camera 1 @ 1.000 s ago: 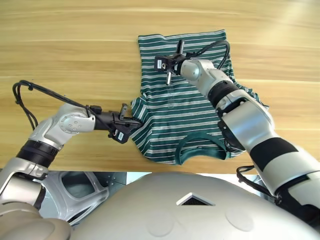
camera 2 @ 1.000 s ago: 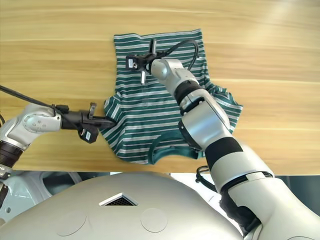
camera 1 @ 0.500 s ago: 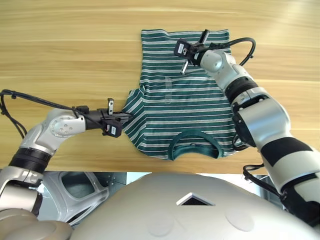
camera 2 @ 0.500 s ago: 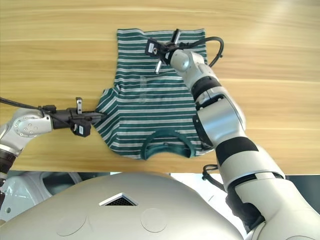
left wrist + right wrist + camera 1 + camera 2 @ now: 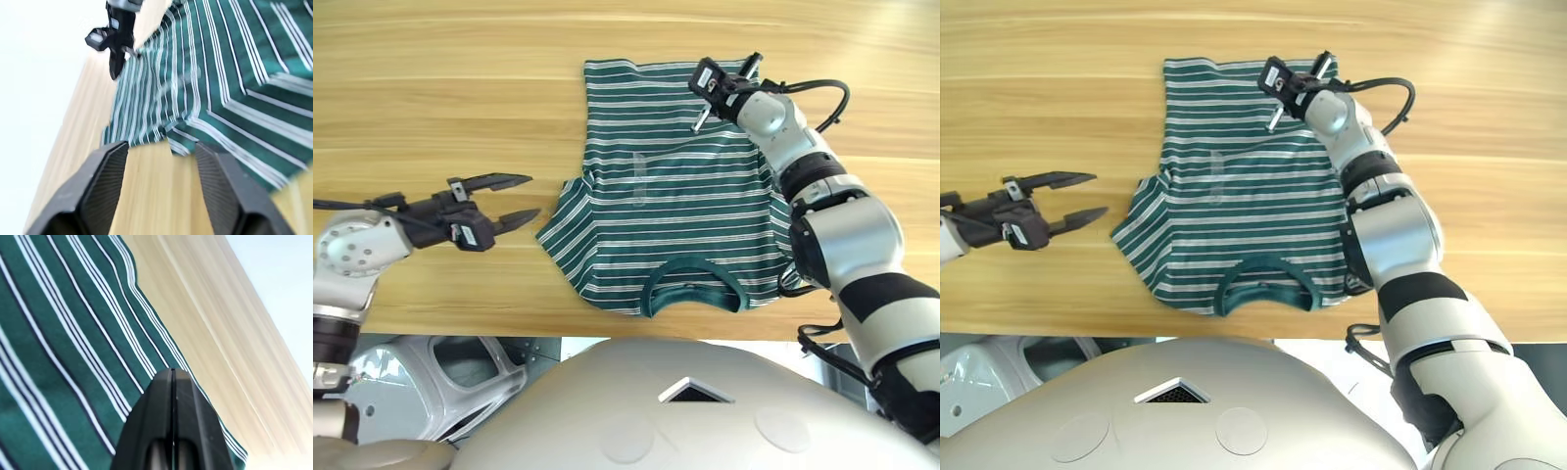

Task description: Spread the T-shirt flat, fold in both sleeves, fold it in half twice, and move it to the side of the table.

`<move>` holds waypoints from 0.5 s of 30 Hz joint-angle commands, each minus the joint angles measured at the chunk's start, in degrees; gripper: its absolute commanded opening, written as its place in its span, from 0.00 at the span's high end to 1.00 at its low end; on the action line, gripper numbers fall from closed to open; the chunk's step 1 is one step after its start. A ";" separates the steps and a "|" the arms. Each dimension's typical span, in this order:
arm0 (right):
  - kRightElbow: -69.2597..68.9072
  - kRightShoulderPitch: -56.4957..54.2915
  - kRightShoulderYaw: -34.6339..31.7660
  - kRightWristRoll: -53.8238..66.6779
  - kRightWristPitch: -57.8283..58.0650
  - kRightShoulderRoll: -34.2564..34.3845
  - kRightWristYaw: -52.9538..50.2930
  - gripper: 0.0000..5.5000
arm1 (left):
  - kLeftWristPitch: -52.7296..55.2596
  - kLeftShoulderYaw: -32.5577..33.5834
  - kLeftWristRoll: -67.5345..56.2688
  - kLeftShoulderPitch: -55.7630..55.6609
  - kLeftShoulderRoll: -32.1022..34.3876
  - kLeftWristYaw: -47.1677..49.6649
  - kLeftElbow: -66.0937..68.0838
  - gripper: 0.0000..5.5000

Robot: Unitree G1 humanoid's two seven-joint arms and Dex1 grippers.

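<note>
Over the far right corner of the T-shirt (image 5: 675,215), the right tool (image 5: 172,371) is held with its fingers pressed together. No cloth is seen pinched between them, and the hem (image 5: 636,69) runs just beyond their tips. On the shirt's other side, the left tool (image 5: 532,196) is held wide open and empty above the bare desk (image 5: 460,98), near the left sleeve (image 5: 563,223) but apart from it.

The shirt is laid close to the desk's near edge, with the collar (image 5: 693,284) toward the robot and the hem on the far side. Its body is mostly smoothed out. A small pucker (image 5: 582,184) is left at the left armpit, and the right side is covered by the right arm (image 5: 842,235), so that sleeve cannot be judged.

Spreading is judged nearly finished, with no sleeve yet folded. For a clean result, the pucker should be drawn out sideways rather than lifted. The hidden right sleeve should be checked and pulled flat. Each sleeve should then be gripped at its outer edge, so that the stripes are kept straight when it is turned in.
</note>
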 commanded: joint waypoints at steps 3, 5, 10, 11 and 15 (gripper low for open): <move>-2.02 2.16 -3.88 3.92 -1.31 -4.24 2.07 1.00 | -0.18 1.98 9.42 3.88 3.87 -0.38 3.37 0.35; -2.29 2.40 -4.51 4.41 -1.39 -5.03 2.37 1.00 | -0.38 1.42 11.81 4.99 3.07 0.28 4.06 0.31; -3.26 2.46 -5.42 5.41 -1.72 -5.80 3.20 1.00 | 0.72 -2.29 15.03 4.42 0.05 0.36 3.59 0.31; -3.48 2.53 -5.51 5.51 -1.78 -5.87 3.34 1.00 | 1.16 -3.24 15.59 3.79 -0.66 0.22 3.22 0.31; -4.06 2.89 -5.63 5.76 -1.96 -6.03 3.82 1.00 | 2.37 -5.92 16.54 1.82 -2.45 -0.11 2.38 0.31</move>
